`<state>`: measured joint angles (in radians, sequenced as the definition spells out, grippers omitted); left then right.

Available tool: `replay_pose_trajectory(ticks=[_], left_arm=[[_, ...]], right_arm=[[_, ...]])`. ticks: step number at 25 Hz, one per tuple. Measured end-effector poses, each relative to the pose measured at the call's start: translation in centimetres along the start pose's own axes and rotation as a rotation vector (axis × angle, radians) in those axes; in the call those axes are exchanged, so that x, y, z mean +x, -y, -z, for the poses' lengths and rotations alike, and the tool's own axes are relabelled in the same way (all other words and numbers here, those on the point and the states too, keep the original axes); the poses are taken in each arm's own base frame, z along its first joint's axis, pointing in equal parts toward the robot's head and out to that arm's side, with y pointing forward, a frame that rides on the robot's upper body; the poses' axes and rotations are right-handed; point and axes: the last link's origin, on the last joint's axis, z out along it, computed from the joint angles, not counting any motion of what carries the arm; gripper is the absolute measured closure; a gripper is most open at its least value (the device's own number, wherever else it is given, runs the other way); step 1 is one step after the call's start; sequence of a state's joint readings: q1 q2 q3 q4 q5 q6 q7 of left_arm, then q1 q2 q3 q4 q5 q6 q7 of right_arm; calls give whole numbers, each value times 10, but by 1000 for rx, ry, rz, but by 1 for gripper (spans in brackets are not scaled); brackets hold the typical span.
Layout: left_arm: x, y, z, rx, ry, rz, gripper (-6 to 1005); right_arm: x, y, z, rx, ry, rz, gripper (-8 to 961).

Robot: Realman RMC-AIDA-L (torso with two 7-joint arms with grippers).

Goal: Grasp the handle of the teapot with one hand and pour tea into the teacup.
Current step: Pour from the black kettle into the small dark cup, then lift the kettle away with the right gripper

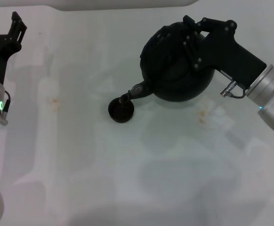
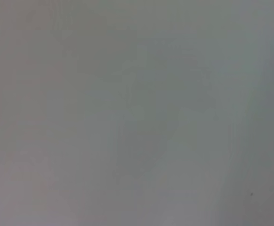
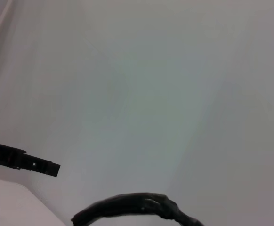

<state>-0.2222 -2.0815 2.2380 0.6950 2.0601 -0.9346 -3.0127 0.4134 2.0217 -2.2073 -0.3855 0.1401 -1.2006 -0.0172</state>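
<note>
The round black teapot (image 1: 177, 75) is tipped toward my left, its short spout (image 1: 137, 90) reaching down to the rim of the small black teacup (image 1: 121, 111). My right gripper (image 1: 188, 34) comes in from the right and is shut on the handle at the pot's top, which its black fingers mostly hide in the head view. A ribbed black arc of the handle (image 3: 137, 206) shows in the right wrist view. My left gripper (image 1: 18, 29) is parked at the far left, open and holding nothing. The left wrist view shows only bare table.
The white table (image 1: 127, 179) stretches around the pot and cup. A few faint brownish stains (image 1: 54, 102) mark it. A pale raised edge (image 1: 127, 4) runs along the back. A thin black bar (image 3: 24, 161) juts in from the left edge of the right wrist view.
</note>
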Motion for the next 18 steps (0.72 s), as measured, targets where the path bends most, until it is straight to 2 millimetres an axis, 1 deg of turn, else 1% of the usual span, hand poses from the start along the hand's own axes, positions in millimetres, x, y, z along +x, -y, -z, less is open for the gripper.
replay_pose_trajectory(ticks=[4, 10, 18], left_arm=[[0, 0, 0, 0, 0, 0, 111], [0, 0, 0, 0, 0, 0, 111], [-1, -2, 1, -9, 5, -2, 112]], right_arm=[[1, 0, 0, 3, -4, 11, 807], [0, 0, -1, 7, -4, 90, 814], [-1, 0, -3, 7, 0, 142, 817]])
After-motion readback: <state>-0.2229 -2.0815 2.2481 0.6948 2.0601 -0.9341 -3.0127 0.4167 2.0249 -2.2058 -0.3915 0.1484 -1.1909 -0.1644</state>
